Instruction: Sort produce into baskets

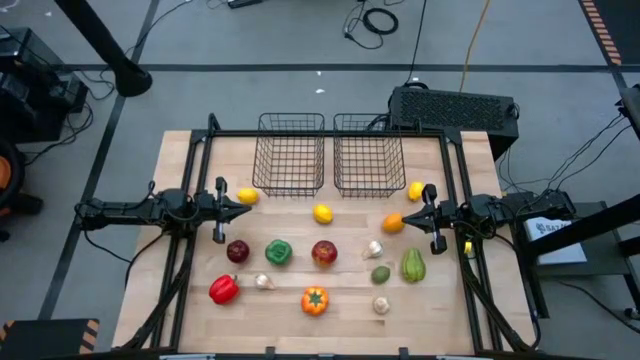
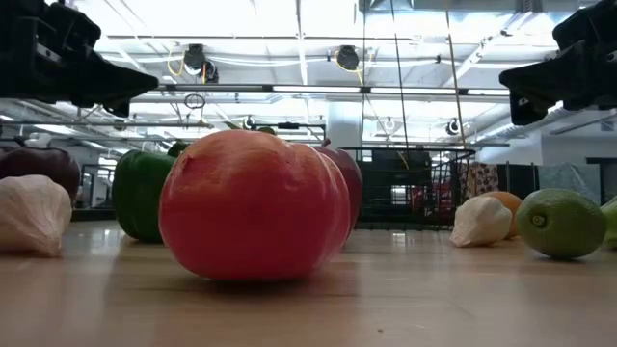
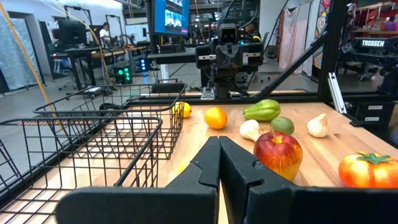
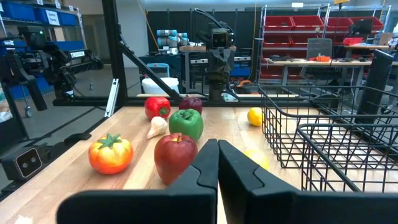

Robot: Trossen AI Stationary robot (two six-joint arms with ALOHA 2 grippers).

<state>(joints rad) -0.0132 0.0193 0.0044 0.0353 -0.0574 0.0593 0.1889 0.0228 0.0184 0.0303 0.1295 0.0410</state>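
Both closed on nothing: left gripper (image 1: 243,208) and right gripper (image 1: 408,212) hover at opposite table edges. Produce scattered between, baskets (image 1: 291,152) empty at far side. Lemon (image 1: 248,196) lies just beyond left fingertips, nearest pick.

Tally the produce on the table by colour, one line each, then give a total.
Yellow: 3, e.g. lemon
Orange: 2, e.g. orange pepper
Red or dark red: 3, e.g. red pepper
Green: 3, e.g. green pepper
Whitish: 3, e.g. bulb
Total: 14
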